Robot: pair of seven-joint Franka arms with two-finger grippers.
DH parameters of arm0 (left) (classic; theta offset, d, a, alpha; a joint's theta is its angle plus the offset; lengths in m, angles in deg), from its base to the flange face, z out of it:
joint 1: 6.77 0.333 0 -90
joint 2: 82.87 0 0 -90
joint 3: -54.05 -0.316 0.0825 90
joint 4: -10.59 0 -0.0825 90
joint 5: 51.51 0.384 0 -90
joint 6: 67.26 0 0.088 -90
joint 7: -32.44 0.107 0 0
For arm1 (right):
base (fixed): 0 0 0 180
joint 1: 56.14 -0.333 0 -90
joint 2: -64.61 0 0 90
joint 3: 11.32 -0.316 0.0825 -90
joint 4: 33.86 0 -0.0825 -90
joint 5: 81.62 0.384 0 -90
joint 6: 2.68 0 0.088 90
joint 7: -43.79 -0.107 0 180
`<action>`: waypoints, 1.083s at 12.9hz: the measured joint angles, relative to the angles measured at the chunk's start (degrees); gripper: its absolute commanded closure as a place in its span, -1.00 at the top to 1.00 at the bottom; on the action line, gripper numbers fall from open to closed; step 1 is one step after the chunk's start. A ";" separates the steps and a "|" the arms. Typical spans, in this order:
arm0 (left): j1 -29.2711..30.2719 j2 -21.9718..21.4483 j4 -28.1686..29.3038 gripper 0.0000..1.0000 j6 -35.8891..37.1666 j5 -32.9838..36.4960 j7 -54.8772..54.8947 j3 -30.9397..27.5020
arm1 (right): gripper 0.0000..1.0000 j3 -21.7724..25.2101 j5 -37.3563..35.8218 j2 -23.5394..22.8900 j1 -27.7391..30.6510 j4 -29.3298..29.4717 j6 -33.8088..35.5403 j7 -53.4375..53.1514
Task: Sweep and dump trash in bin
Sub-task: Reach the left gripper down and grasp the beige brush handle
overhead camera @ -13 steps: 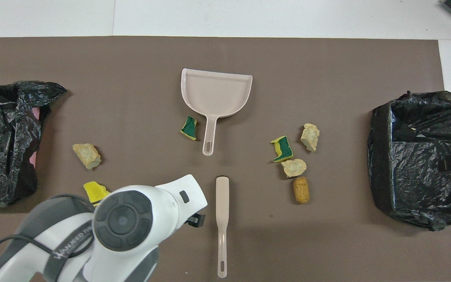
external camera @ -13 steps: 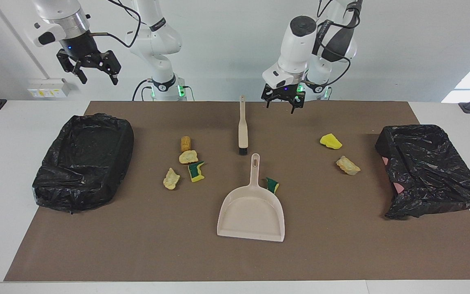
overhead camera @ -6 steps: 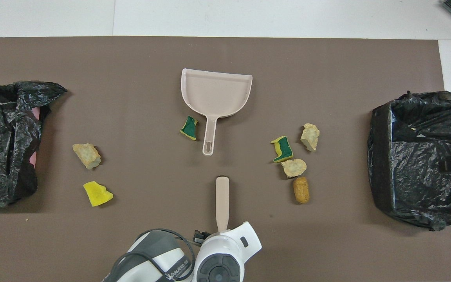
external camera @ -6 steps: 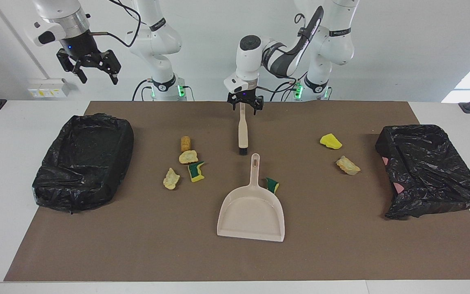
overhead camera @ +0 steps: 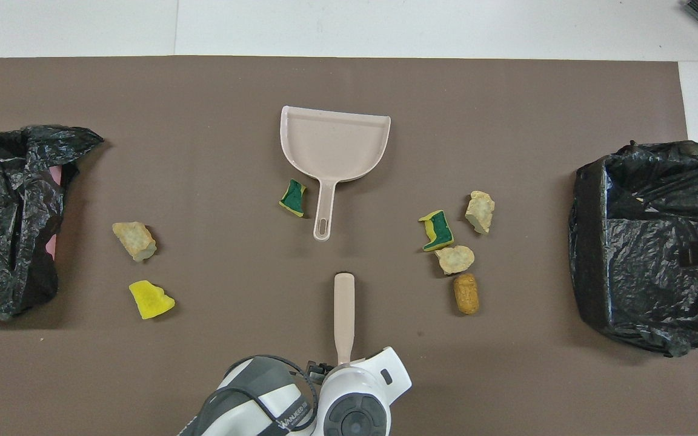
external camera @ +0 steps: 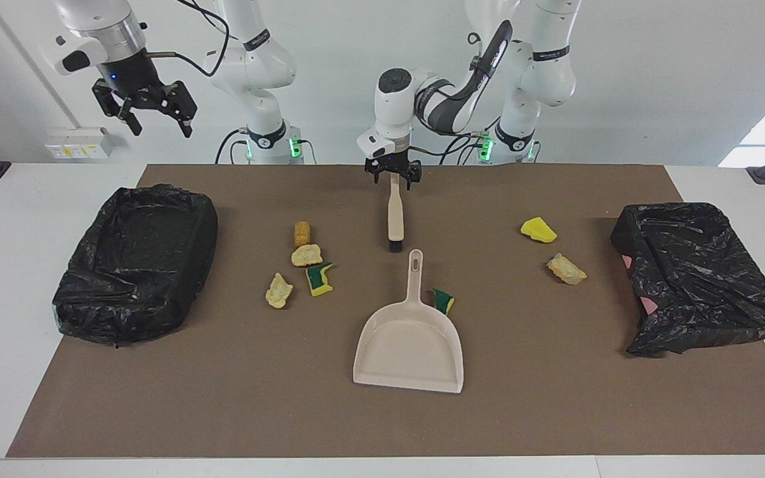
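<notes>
A plain white wall stood at the robots' end, and a brown mat (external camera: 223, 398) covered most of the white table (external camera: 17, 279). At the middle of the mat lay a beige plastic dustpan (external camera: 409, 345) (overhead camera: 335, 145), its handle pointing toward the robots. Nearer to the robots than the dustpan lay a beige hand brush (external camera: 395, 216) (overhead camera: 344, 309), its dark bristles facing the dustpan's handle tip.

The left gripper (external camera: 392, 180) was down at the thin end of the brush handle, fingers on either side of it; they had not yet closed on it. From above, the wrist hid that end of the brush. The right gripper (external camera: 145, 106) hung high in the air, near the bin at the right arm's end, its fingers spread apart and empty.

The trash was scattered on the mat. A green-and-yellow sponge scrap (external camera: 444, 300) (overhead camera: 293, 197) sat just beside the dustpan's handle. Toward the right arm's end lay a cluster: a brown crumbly lump (external camera: 302, 233) (overhead camera: 466, 293), a pale tan lump (external camera: 306, 255) (overhead camera: 455, 259), another green-and-yellow sponge piece (external camera: 320, 278) (overhead camera: 436, 231), and a yellowish tan lump (external camera: 279, 291) (overhead camera: 480, 211). Toward the left arm's end were a bright yellow sponge piece (external camera: 538, 230) (overhead camera: 150, 300) and a tan lump (external camera: 566, 269) (overhead camera: 134, 240).

A bin lined with a black plastic bag (external camera: 137, 262) (overhead camera: 652, 242) stood at the right arm's end, and a second black-bagged bin (external camera: 698, 279) (overhead camera: 6, 218) at the left arm's end.
</notes>
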 measured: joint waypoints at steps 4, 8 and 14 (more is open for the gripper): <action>0.00 -0.09 -0.38 -1.00 1.19 0.00 -4.01 -0.11 | 1.00 0.00 0.00 0.03 0.00 -0.01 0.00 0.00; 0.89 -1.28 -2.36 -1.00 9.67 0.00 -5.55 -1.21 | 1.00 0.00 0.00 0.04 0.00 -0.01 0.00 0.00; 9.42 -7.54 -6.31 -1.00 29.59 1.33 -5.83 -1.92 | 1.00 -0.50 -0.03 0.04 -0.45 -0.24 0.16 -0.04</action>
